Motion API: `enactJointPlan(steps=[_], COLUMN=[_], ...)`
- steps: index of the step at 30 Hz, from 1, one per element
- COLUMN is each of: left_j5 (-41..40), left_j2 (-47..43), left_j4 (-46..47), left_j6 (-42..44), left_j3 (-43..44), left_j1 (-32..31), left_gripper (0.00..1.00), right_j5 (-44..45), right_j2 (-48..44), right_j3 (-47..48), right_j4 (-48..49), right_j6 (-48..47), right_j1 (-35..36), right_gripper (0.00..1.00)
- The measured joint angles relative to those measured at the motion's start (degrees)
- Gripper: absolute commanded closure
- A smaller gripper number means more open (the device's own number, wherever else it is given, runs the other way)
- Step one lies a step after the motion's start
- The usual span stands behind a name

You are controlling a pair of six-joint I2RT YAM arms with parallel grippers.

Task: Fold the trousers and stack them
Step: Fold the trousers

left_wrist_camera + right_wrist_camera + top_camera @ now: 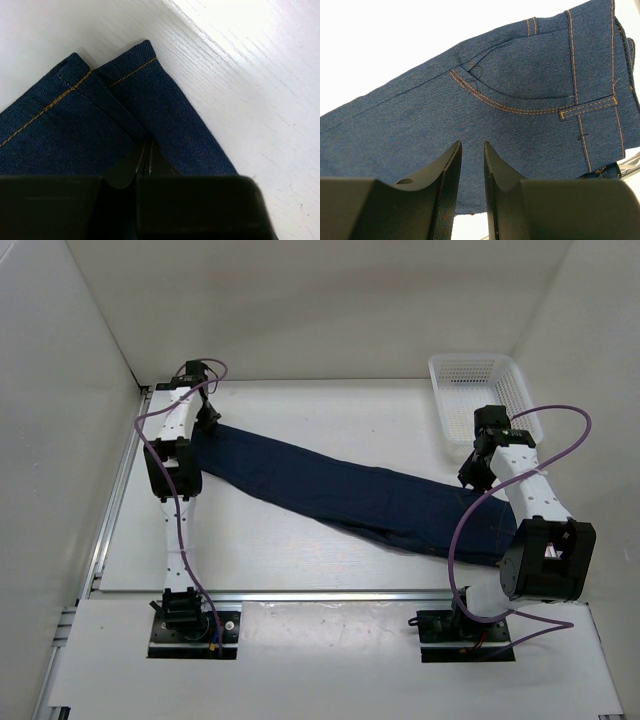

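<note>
Denim draping limp, heavy: we're pinching the jeans point(350, 495) at the hems point(80, 82), left gripper point(145, 160) clamped; right gripper point(472, 150) nearly closed by the pocket point(520, 80), grip unclear.

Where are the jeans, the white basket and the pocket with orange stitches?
jeans point(350, 495): top view, middle of the legs.
white basket point(475, 358): top view, on its far rim.
pocket point(530, 82): right wrist view, denim just above the curved stitching.
</note>
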Motion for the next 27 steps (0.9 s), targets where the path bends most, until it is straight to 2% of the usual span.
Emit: enactJointPlan(steps=[5, 11, 17, 18, 19, 21, 22, 23, 25, 27], left_j5=[0.0, -1.9, -2.1, -2.0, -1.7, -0.8, -0.3, 0.3, 1.1, 1.9], left_j2=[-0.9, -8.0, -10.4, -10.1, -9.2, -7.1, -5.9, -4.8, -3.9, -3.8], left_j4=[-0.2, -0.9, -0.9, -1.0, -1.1, -0.9, -0.5, 0.0, 0.8, 1.1], left_j6=[0.0, -0.2, -0.3, -0.4, -0.3, 0.3, 0.4, 0.0, 0.1, 0.0], left_j3=[-0.9, -6.4, -3.7, -2.7, -1.1, 2.8, 4.5, 5.7, 5.7, 4.2], left_j1=[0.0, 0.0, -0.2, -0.2, -0.3, -0.4, -0.5, -0.5, -0.5, -0.4], left_gripper=[0.9, 0.9, 0.9, 0.86, 0.71, 0.3, 0.17, 0.17, 0.1, 0.12], right_j5=[0.0, 0.0, 0.0, 0.0, 0.0, 0.0, 0.0, 0.0, 0.0, 0.0], right_j2=[0.0, 0.0, 0.0, 0.0, 0.0, 0.0, 0.0, 0.0, 0.0, 0.0], right_j3=[0.0, 0.0, 0.0, 0.0, 0.0, 0.0, 0.0, 0.0, 0.0, 0.0], right_j4=[0.0, 0.0, 0.0, 0.0, 0.0, 0.0, 0.0, -0.1, 0.0, -0.1], right_j6=[0.0, 0.0, 0.0, 0.0, 0.0, 0.0, 0.0, 0.0, 0.0, 0.0], right_j1=[0.0, 0.0, 0.0, 0.0, 0.0, 0.0, 0.0, 0.0, 0.0, 0.0], right_gripper=[0.71, 0.71, 0.71, 0.71, 0.71, 0.67, 0.67, 0.67, 0.67, 0.67])
